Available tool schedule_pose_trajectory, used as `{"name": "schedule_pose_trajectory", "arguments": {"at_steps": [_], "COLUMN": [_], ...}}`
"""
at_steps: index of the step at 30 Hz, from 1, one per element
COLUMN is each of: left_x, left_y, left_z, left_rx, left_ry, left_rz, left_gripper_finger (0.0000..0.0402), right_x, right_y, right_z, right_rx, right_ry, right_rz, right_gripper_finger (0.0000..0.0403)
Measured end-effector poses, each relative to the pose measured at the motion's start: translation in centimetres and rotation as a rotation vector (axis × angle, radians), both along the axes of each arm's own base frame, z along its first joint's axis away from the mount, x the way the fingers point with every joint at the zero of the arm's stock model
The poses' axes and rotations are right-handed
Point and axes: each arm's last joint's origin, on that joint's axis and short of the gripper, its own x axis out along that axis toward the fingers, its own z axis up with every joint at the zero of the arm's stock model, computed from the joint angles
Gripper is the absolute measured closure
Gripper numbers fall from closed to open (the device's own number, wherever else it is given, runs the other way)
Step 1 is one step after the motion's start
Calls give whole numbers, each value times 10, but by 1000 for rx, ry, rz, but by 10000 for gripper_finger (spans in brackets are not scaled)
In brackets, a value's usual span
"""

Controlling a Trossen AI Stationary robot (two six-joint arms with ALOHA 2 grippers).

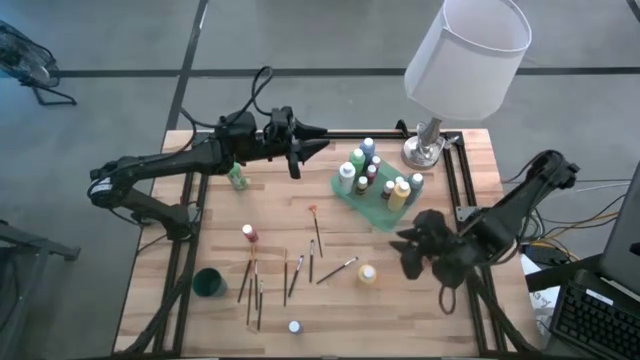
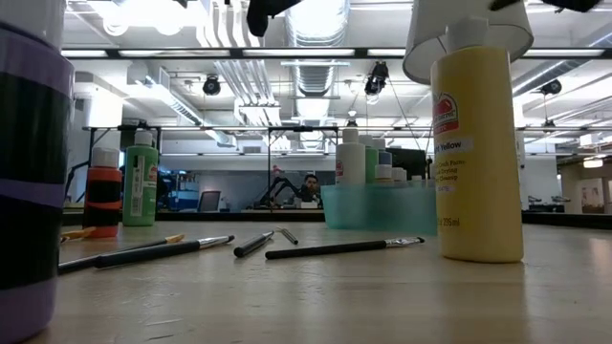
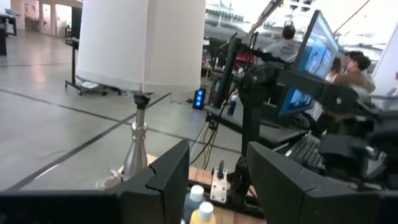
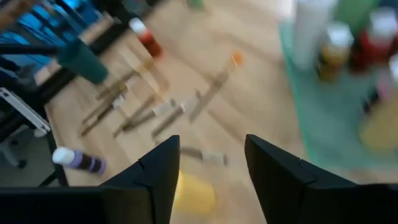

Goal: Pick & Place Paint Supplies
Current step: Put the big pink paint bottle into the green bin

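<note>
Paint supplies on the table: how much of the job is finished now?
Done: several bottles stand in the green tray. In hand: nothing; the right end effector hovers open near the yellow bottle, the left end effector waits open. Left: yellow, red, green and purple bottles, and the brushes.

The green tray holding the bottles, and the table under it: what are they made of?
The green tray looks like translucent plastic with a frosted finish: bottle shapes show dimly through its wall. The table appears to be wood, probably butcher-block, matte: pale parallel planks with visible grain. Neither can be confirmed by look alone.
</note>
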Motion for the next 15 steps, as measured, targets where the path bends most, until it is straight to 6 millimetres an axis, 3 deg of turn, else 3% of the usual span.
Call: {"name": "schedule_pose_trajectory", "arguments": {"at_steps": [7, 15], "left_x": [1, 0], "left_y": [0, 0], "left_z": [-10, -20], "left_rx": [38, 94], "left_ry": [109, 221], "left_rz": [6, 6], "left_gripper_finger": [234, 234], "right_x": [-28, -41], "right_y": [-8, 1], "right_z": [4, 2], "right_rx": [293, 419], "right_ry": [137, 225], "right_rz": [-60, -82], "right_gripper_finger": [267, 307]}}
